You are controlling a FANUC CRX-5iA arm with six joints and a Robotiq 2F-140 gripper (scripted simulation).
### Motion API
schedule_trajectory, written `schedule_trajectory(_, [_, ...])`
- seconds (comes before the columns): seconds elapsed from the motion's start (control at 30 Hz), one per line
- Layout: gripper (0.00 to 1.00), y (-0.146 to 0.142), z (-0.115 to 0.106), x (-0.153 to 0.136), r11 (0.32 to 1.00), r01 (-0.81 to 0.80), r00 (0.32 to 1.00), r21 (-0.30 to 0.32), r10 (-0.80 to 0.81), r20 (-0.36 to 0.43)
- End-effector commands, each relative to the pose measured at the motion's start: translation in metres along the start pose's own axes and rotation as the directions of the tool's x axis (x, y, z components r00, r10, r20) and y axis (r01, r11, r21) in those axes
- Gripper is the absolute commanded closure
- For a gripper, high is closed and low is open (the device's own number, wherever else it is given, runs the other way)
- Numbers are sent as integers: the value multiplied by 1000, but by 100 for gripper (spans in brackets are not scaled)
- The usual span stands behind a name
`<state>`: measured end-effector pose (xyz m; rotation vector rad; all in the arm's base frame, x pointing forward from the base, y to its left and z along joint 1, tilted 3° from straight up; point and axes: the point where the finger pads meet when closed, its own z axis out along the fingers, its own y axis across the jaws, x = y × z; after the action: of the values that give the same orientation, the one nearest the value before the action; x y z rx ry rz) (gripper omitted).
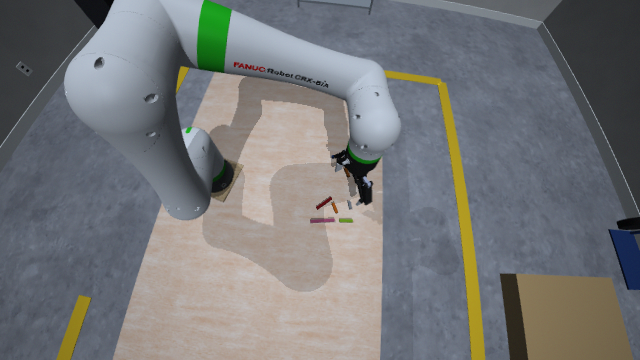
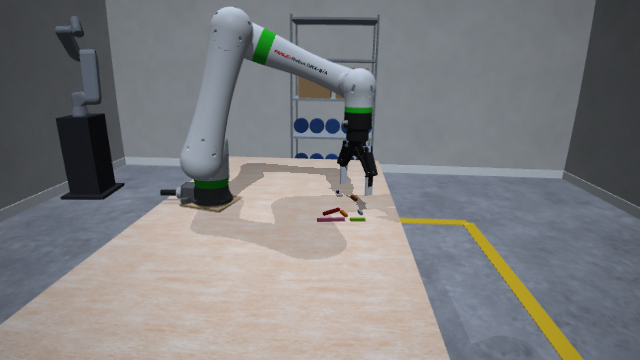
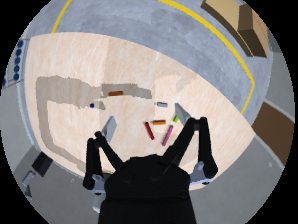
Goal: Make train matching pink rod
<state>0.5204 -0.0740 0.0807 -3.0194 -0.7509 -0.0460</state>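
Rods on the table below the open gripper [image 1: 350, 181] [image 2: 355, 189] [image 3: 146, 120].

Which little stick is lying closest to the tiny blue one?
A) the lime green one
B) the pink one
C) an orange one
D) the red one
C: in the wrist view an orange rod lies nearest the blue one, with the others farther off.
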Motion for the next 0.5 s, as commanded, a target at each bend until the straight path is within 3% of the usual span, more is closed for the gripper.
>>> schedule_trajectory(0.0, [0,6,0,-1,986,166,986,11,-166,-5])
schedule_trajectory(0.2, [0,12,0,-2,951,309,951,10,-309,-7])
schedule_trajectory(0.47, [0,25,0,-5,793,609,793,8,-609,-10])
